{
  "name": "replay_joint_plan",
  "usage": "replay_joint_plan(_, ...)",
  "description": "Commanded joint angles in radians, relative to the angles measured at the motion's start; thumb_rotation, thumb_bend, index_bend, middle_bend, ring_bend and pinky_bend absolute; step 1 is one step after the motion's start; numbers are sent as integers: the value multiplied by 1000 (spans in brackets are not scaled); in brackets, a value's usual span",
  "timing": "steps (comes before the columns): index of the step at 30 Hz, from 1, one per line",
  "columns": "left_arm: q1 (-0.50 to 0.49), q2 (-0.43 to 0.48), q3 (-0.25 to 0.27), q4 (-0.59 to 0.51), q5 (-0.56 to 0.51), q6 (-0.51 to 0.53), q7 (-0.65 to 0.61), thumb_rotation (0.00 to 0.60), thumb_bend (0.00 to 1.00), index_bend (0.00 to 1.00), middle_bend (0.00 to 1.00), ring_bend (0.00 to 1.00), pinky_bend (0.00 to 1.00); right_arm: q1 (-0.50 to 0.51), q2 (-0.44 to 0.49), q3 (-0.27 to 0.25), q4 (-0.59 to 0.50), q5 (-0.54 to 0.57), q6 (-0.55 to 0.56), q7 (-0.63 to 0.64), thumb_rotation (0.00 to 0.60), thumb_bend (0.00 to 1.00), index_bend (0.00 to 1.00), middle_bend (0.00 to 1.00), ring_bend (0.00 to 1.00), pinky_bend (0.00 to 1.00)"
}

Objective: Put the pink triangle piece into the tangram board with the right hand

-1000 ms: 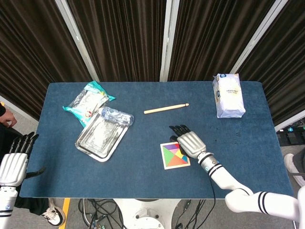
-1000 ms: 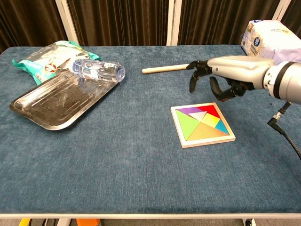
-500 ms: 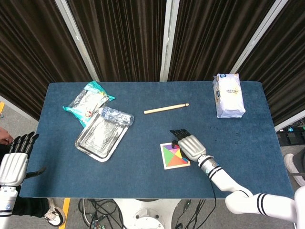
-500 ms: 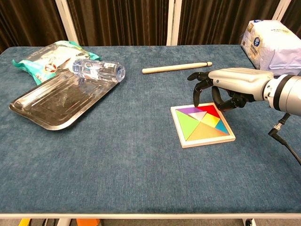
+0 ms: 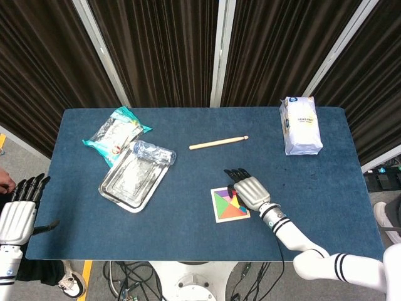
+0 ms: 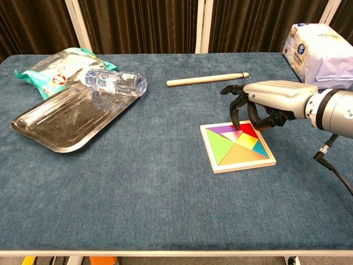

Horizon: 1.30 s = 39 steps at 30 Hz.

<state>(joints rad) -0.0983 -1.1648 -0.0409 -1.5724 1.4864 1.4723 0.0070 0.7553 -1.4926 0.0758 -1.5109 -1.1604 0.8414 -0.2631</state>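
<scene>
Chest view: right hand (image 6: 263, 104) over the board (image 6: 237, 146).
Fingers curled down, one tip pressing the pink piece (image 6: 234, 136) to push it flat into place.

We're looking at a robot test lab here. Dark curtains (image 5: 163, 50) are hanging behind a blue-clothed table (image 5: 188, 232), and loose cables (image 5: 135, 282) are trailing beneath it.
</scene>
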Motion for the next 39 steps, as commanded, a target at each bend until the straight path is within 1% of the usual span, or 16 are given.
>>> replay_joint_plan(1,0,0,0,1,0,0,-1,600,0,43,0,0,0,1,-5,2,5,5,-3,-4,600,1000,495,0,0,0)
replay_joint_plan(14,2,0,1,4,1,1,-3,600,0,43,0,0,0,10,-29,5,38,42,-29,-25,600,1000,488,0,0,0)
replay_joint_plan(24,1,0,0,4,1,0,-4,600,0,43,0,0,0,10,-35,0,48,49,-37,-32,600,1000,488,0,0,0)
replay_joint_plan(32,0,5,0,-5,6,4,2,600,0,43,0,0,0,-5,-8,20,10,1,-2,27,600,1000,485,0,0,0)
replay_joint_plan(39,0,5,0,-7,5,2,6,600,0,43,0,0,0,-5,-14,24,26,-1,3,26,600,1000,469,0,0,0)
